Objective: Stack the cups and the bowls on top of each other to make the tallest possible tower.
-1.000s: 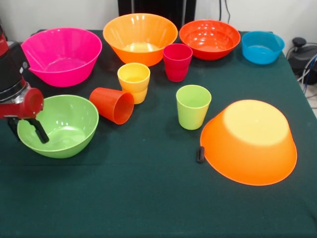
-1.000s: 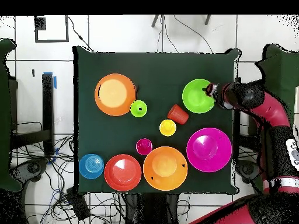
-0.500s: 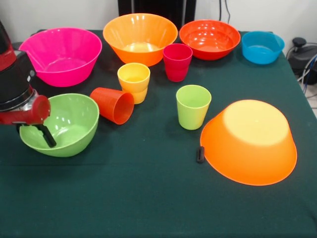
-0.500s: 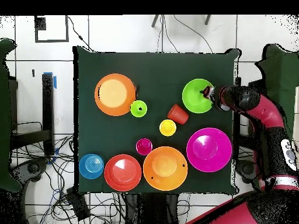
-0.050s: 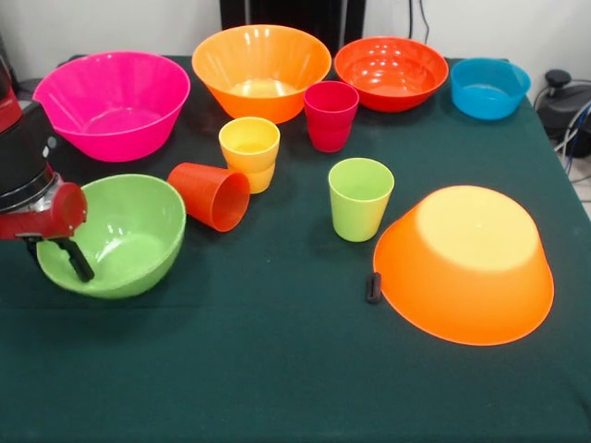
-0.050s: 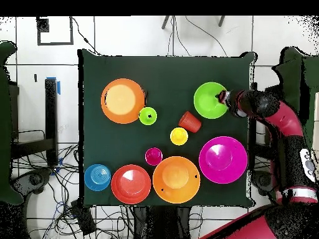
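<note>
- The lime green bowl (image 5: 115, 235) sits upright at about 9 o'clock on the table in the front view, near the table's edge; it looks slightly tipped, though I cannot tell whether its base is clear of the cloth
- The gripper (image 5: 63, 249) is at the bowl's outer rim: one dark finger runs down the inside wall and the jaws look closed on the rim, pinching the lime green bowl; the outer finger is mostly hidden
- The overhead view agrees: the gripper (image 6: 222, 97) meets the bowl's (image 6: 210, 100) rim at its 3 o'clock side
- Just beside the bowl at its 2 o'clock in the front view lies the orange-red cup (image 5: 211, 195) on its side; a yellow cup (image 5: 249, 152) stands past it
- At 12 o'clock of the bowl stands the large pink bowl (image 5: 115, 101), close but apart
- The upside-down orange bowl (image 5: 466, 263) lies well apart at about 4 o'clock on the table; a small black object (image 5: 373, 287) lies at its rim
- Judgement: the step in hand is lifting the green bowl to carry it onto a base. A one-sided rim pinch lets the bowl swing, so lift straight up before moving sideways, clear the tipped cup, keep it level, and lower it centred
</note>
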Controlling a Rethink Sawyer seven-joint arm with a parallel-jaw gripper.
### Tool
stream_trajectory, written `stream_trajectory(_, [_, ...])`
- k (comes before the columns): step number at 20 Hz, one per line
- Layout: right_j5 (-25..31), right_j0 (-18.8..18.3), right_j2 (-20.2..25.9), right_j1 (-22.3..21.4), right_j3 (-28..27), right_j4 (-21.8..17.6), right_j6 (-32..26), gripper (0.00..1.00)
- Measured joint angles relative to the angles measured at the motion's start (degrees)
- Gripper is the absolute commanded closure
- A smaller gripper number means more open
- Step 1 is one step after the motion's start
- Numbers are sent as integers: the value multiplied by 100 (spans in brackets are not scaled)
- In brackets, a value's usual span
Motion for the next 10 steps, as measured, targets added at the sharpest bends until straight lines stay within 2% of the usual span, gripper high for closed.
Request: stream_trajectory(10, [-335, -19, 85, -10, 61, -21, -11, 100])
